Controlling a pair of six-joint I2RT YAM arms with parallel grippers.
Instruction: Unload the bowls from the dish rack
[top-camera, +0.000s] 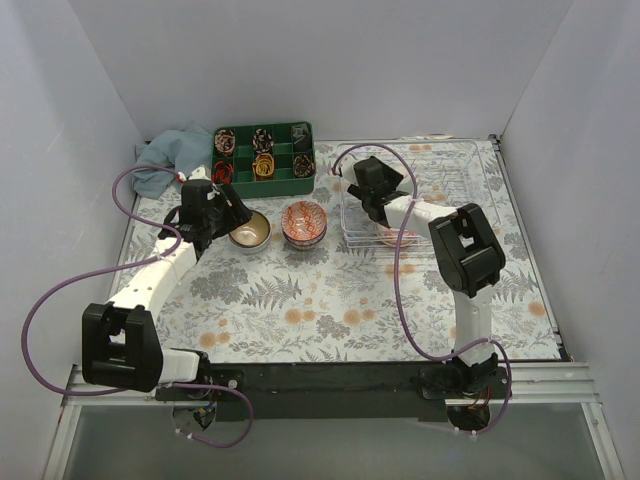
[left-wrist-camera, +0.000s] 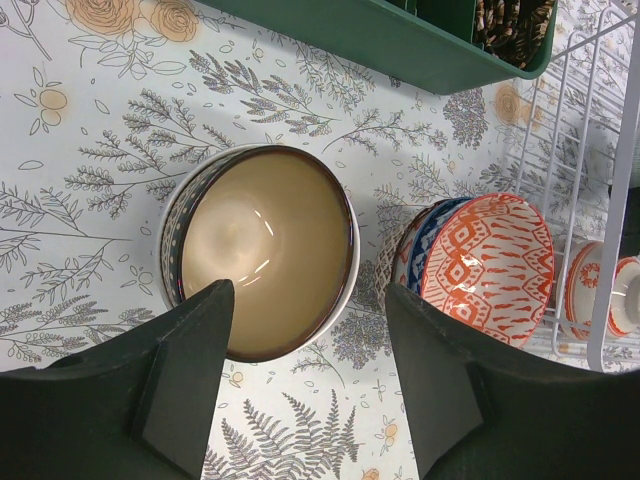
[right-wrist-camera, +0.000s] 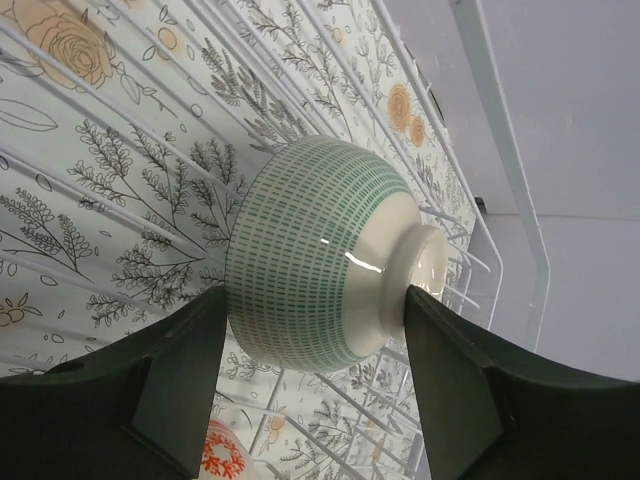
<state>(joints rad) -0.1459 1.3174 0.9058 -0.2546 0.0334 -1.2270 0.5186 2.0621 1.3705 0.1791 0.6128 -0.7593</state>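
Right fingers (right-wrist-camera: 175, 385): closed on green bowl (right-wrist-camera: 320, 270), rim to foot, apparently to lift it from dish rack (right-wrist-camera: 503, 150).
Left fingers (left-wrist-camera: 185, 390): open over cream bowl (left-wrist-camera: 265, 245), already on table (left-wrist-camera: 90, 130).

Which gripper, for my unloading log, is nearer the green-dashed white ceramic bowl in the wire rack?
Right. The right gripper clasps the green-dashed bowl; the left gripper hovers outside the rack, over a cream-lined bowl.

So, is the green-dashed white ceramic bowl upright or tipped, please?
Tipped: the bowl is upside down in the wire dish rack, foot up.
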